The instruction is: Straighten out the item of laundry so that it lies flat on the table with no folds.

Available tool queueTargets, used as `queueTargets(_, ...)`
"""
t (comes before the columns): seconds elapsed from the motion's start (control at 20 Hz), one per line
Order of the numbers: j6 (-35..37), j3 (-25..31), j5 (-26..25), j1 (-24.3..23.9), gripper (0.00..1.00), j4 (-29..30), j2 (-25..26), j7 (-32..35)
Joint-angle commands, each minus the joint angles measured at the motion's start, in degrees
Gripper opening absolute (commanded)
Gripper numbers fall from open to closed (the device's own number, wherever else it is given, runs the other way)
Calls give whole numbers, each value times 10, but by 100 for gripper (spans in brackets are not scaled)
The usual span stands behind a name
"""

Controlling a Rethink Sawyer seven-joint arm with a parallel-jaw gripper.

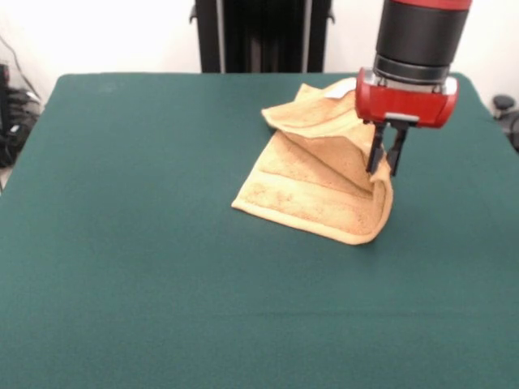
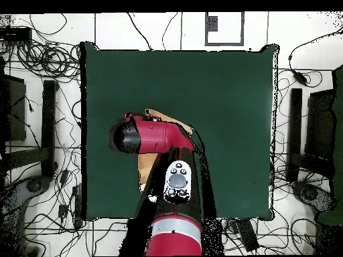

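Table (image 1: pixel 146 267) nearest the camera is bare green cloth, well in front of the claw. Next comes the towel (image 1: pixel 308 194), lying crumpled just to the left of and below the claw, with its rounded front corner directly under it. The claw (image 1: pixel 387 172) stands with its two fingers narrow, pinching a raised ridge of the towel at its right edge. Behind the claw, the towel's far part is folded over itself. To do this step well, I think the claw should keep a firm pinch and pull outward, away from the folded part, low and slowly, so the fold opens without bunching.
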Motion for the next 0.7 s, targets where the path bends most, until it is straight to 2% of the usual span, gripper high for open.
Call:
queueTargets(0.05, -1, 9, 37, 18, 0, -10, 46, 130)
queueTargets(0.7, -10, 17, 39, 10, 0, -5, 44, 121)
